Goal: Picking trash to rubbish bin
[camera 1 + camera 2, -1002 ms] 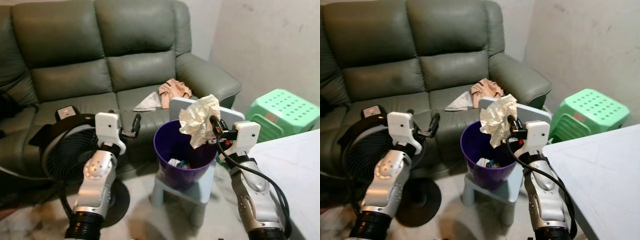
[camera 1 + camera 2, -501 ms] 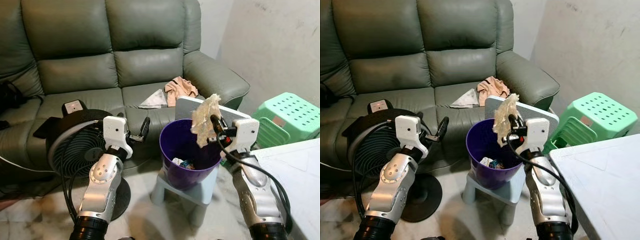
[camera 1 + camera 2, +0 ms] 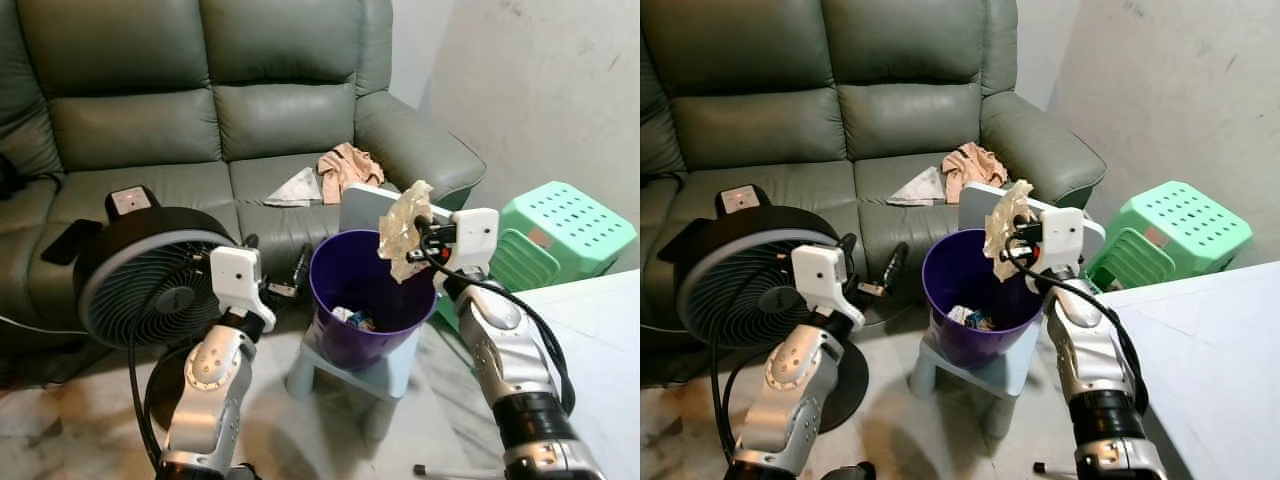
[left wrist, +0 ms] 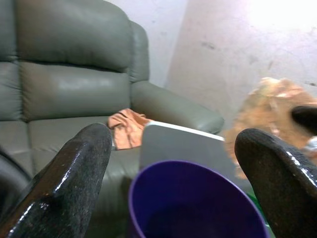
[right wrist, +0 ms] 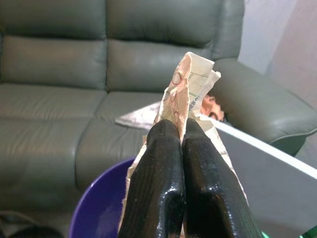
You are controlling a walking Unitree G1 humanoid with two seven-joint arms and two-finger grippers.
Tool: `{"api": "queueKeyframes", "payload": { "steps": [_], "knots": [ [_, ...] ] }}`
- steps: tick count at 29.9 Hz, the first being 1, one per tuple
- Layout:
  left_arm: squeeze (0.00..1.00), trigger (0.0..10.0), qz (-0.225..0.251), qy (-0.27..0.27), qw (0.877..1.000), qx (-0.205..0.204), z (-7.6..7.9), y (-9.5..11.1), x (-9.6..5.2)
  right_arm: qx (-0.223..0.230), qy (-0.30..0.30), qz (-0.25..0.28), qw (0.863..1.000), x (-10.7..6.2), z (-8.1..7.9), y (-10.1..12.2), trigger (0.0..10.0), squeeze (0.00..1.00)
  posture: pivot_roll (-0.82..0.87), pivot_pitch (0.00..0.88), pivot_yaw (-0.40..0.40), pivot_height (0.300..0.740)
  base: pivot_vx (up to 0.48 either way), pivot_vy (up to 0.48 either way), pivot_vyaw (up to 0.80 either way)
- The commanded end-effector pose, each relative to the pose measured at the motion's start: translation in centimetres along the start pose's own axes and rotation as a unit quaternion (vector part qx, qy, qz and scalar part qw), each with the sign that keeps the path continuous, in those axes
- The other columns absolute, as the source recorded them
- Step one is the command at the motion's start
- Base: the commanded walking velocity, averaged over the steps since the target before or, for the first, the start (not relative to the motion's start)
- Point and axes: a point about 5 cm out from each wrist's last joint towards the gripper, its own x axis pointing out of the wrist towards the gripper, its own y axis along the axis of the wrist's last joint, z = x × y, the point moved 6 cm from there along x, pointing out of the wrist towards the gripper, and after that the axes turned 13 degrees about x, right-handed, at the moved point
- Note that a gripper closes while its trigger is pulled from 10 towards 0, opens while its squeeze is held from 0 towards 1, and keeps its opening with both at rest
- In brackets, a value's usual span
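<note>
Bin (image 3: 368, 300): purple, round, tapered plastic; standing on grey stool (image 3: 372, 372); scraps of trash (image 3: 350, 318) at bottom. Paper (image 3: 402, 231): crumpled, creased, pinched tight between fingers of right gripper (image 3: 418, 233), held above bin's far rim. Left gripper (image 3: 288, 280): fingers spread wide, beside bin, holding nothing. Nearby: black fan (image 3: 145, 285), green leather sofa (image 3: 200, 110), orange cloth (image 3: 345, 168), perforated green stool (image 3: 568, 225).

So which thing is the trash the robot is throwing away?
Find the green sofa, then the purple bin on a little stool in front of it. Just above the bin's rim, the right gripper pinches a crumpled paper wrapper, the only pale, crinkly thing held in the air.
</note>
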Motion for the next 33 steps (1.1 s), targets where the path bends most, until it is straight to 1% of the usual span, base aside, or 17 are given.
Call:
{"api": "queueKeyframes", "payload": {
  "steps": [1,2,3,7,9,10,12,14,15,18,21,22,23,24,29,32,33],
  "knots": [
    [0.0,10.0,0.012,-0.013,1.0,-0.01,1.3,0.8,0.0,-0.009,0.0,-0.01,1.0,0.2,0.2,-0.3,10.0,0.0,0.12,0.161,-0.116,0.74,0.0,0.0,0.0],
    [0.0,10.0,0.013,-0.016,1.0,-0.01,1.5,0.9,0.0,-0.006,0.004,-0.013,1.0,0.4,0.0,-0.3,10.0,0.0,0.12,0.164,-0.117,0.74,0.0,0.0,0.0],
    [0.0,10.0,0.013,-0.036,0.999,-0.008,2.6,0.9,-0.3,-0.008,0.014,-0.015,1.0,1.2,-0.9,-0.2,10.0,0.0,0.12,0.171,-0.121,0.74,0.0,0.0,0.0],
    [0.0,10.0,0.013,-0.06,0.998,-0.009,3.9,0.9,-0.7,-0.011,0.025,-0.012,1.0,2.1,-2.0,0.3,10.0,0.0,0.12,0.174,-0.123,0.74,0.0,0.0,0.0],
    [0.0,10.0,0.008,-0.077,0.997,-0.018,4.9,0.8,-1.1,-0.001,0.038,-0.016,0.999,3.0,-3.3,0.5,10.0,0.0,0.12,0.177,-0.123,0.74,0.0,0.0,0.0],
    [0.0,10.0,0.007,-0.081,0.996,-0.021,5.2,0.8,-1.1,0.001,0.042,-0.018,0.999,3.2,-3.6,0.6,10.0,0.0,0.12,0.181,-0.125,0.74,0.0,0.0,0.0],
    [0.0,10.0,0.013,-0.1,0.995,-0.023,6.1,1.1,-1.4,-0.016,0.043,-0.017,0.999,3.9,-4.3,0.9,10.0,0.0,0.12,0.181,-0.125,0.74,0.0,0.0,0.0],
    [0.0,10.0,0.02,-0.125,0.992,-0.016,7.4,1.5,-1.9,-0.024,0.047,-0.002,0.999,4.5,-4.8,1.8,10.0,0.0,0.12,0.187,-0.128,0.74,0.0,0.0,0.0],
    [0.0,10.0,0.021,-0.13,0.991,-0.013,7.8,1.7,-2.0,-0.023,0.048,0.002,0.999,4.7,-4.9,2.0,10.0,0.0,0.13,0.192,-0.131,0.74,0.0,0.0,0.0],
    [0.0,10.0,0.012,-0.114,0.993,-0.038,7.6,1.5,-2.0,-0.017,0.039,-0.001,0.999,5.2,-4.8,2.2,10.0,0.0,0.13,0.192,-0.131,0.74,0.0,0.0,0.0],
    [0.0,10.0,0.011,-0.111,0.993,-0.036,7.8,1.5,-2.2,-0.012,0.022,-0.012,1.0,5.6,-4.3,2.2,10.0,0.0,0.13,0.207,-0.139,0.74,0.0,0.0,0.0],
    [0.0,10.0,0.008,-0.109,0.993,-0.035,7.7,1.5,-2.3,-0.033,0.009,-0.019,0.999,5.8,-4.1,2.0,10.0,0.0,0.13,0.207,-0.139,0.74,0.0,0.0,0.0],
    [0.0,10.0,0.007,-0.108,0.993,-0.035,7.7,1.4,-2.4,-0.039,0.006,-0.021,0.999,5.9,-4.1,2.0,10.0,0.0,0.13,0.207,-0.139,0.74,0.0,0.0,0.0],
    [0.0,10.0,0.007,-0.108,0.993,-0.035,7.7,1.4,-2.4,-0.039,0.006,-0.021,0.999,5.9,-4.1,2.0,10.0,0.0,0.13,0.207,-0.139,0.74,0.0,0.0,0.0],
    [0.0,10.0,0.001,-0.097,0.995,-0.033,7.4,1.5,-2.7,-0.056,-0.025,-0.015,0.998,6.0,-3.0,2.2,10.0,0.0,0.15,0.222,-0.15,0.74,0.0,0.0,0.0],
    [0.0,10.0,-0.002,-0.094,0.995,-0.038,7.4,1.4,-2.9,-0.042,-0.039,-0.027,0.998,6.0,-2.4,1.7,10.0,0.0,0.16,0.225,-0.151,0.74,0.0,0.0,0.0],
    [0.0,10.0,-0.003,-0.092,0.995,-0.039,7.4,1.4,-3.0,-0.056,-0.042,-0.027,0.997,6.0,-2.3,1.7,10.0,0.0,0.16,0.225,-0.151,0.74,0.0,0.0,0.0]
  ]
}}
